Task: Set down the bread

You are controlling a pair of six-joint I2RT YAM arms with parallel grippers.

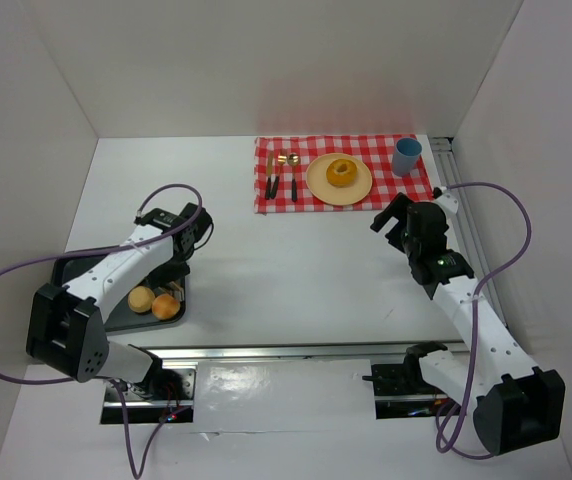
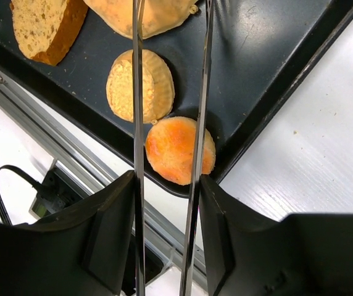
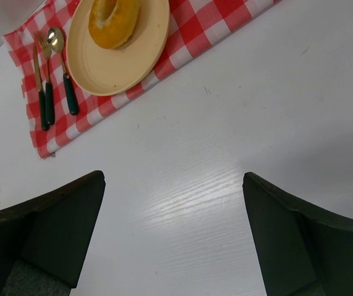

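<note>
left gripper (image 2: 170,12) hovering over tray (image 2: 275,55), fingers standing slightly apart, gripping metal tongs | right gripper (image 3: 173,179) hanging above table (image 3: 226,123), fingers spread wide | bread ring (image 3: 113,18) sitting on plate (image 3: 102,68)

Top external camera sits high, above and behind the arm bases, tilted down over the whole white table (image 1: 296,270): the widest shot, everything small. Left wrist camera is in tight over the black tray (image 2: 275,49), looking almost straight down between the thin arms of the tongs it holds, with the orange roll (image 2: 170,154) and pale roll (image 2: 155,86) large in frame. Overhead, that same orange roll (image 1: 166,306) sits lower left, and there's your overlap. Right wrist camera faces forward and down across bare tabletop, its dark fingers (image 3: 47,228) in the bottom corners, with the checked cloth (image 3: 189,43), plate (image 3: 102,68) and ring-shaped bread (image 3: 113,21) farther off at its top edge. The top view shares that plate (image 1: 358,186), far centre-right.
</note>
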